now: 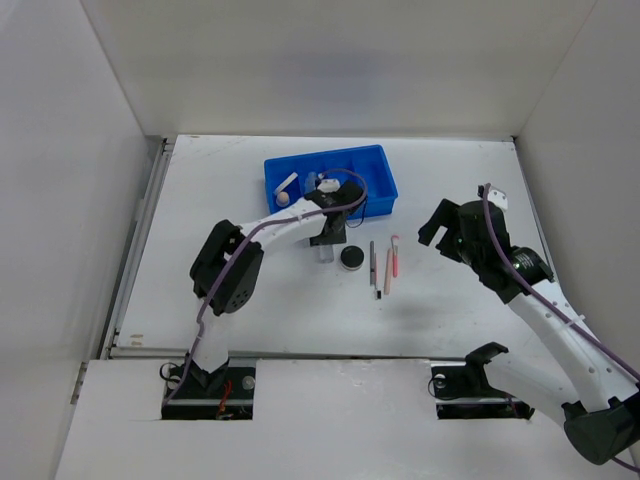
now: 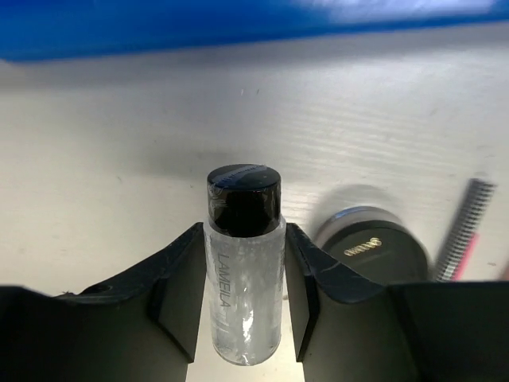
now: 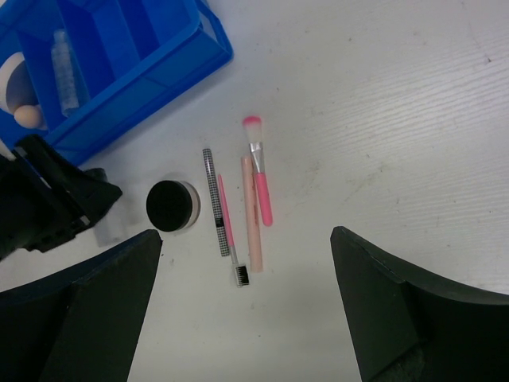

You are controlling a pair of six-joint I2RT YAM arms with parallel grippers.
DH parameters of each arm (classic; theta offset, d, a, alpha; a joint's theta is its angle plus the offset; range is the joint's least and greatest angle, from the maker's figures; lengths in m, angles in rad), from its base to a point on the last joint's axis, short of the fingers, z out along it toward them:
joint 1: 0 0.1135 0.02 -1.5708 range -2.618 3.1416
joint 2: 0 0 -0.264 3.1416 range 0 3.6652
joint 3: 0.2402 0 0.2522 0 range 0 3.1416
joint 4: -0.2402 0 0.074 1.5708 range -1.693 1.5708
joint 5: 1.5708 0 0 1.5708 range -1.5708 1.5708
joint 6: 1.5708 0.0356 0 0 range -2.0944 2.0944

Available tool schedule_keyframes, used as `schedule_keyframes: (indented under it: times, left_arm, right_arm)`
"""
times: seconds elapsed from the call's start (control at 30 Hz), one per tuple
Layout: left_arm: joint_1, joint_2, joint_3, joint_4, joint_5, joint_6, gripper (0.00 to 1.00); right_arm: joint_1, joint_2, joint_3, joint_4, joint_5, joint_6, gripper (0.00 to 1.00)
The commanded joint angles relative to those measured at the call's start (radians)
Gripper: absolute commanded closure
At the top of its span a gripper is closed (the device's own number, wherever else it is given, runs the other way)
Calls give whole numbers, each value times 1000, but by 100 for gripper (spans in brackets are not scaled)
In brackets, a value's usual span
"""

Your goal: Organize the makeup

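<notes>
The left gripper point(image 2: 244, 239) pinched the clear bottle point(image 2: 242, 306) on the table beside the black jar point(image 2: 370, 251), so a firm, straight lift seemed wisest, while the right gripper point(image 3: 245, 239) gaped wide.

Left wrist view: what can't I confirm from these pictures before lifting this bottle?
Grip: the left end effector flanks the small clear black-capped bottle; pad contact too close to tell, left wrist view.
Blue divided plastic tray: blurred and cut by the top edge there; in the top view the left arm covers part of its contents.
Round black jar: blurred, lettering unreadable.
Right wrist view: the left end effector hides most of the bottle.
</notes>
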Motion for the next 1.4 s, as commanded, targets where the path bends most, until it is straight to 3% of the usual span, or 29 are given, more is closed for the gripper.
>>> schedule_keyframes:
  times: [0.0,0.13,0.47,0.67,0.73,0.87,0.9,1.1,1.3,1.37]
  left_arm:
    - [16,-76,189,-143,-97,120,100]
    - [67,-38,341,-183,-86,199,100]
    - [259,227,760,-162,184,302,100]
    - [279,376,973,-186,227,344,93]
    - [289,390,973,-186,227,344,89]
    - [300,409,953,-166,227,357,48]
    - [300,409,953,-166,227,357,32]
    - [291,320,898,-176,236,367,29]
    - [181,96,639,-108,235,338,51]
    - [138,41,480,-68,244,301,53]
  right_arm:
    - [1,-4,-1,26,3,-4,6]
    - [1,-4,-1,26,3,-4,6]
    - [1,5,9,17,12,-4,6]
    - [1,16,18,17,12,-4,6]
    - [1,16,18,17,12,-4,6]
    - [1,27,18,17,12,-4,6]
    - [1,27,18,17,12,-4,6]
    - [1,27,18,17,12,-4,6]
    - [1,27,18,17,12,-4,6]
    - [1,27,18,17,12,-4,6]
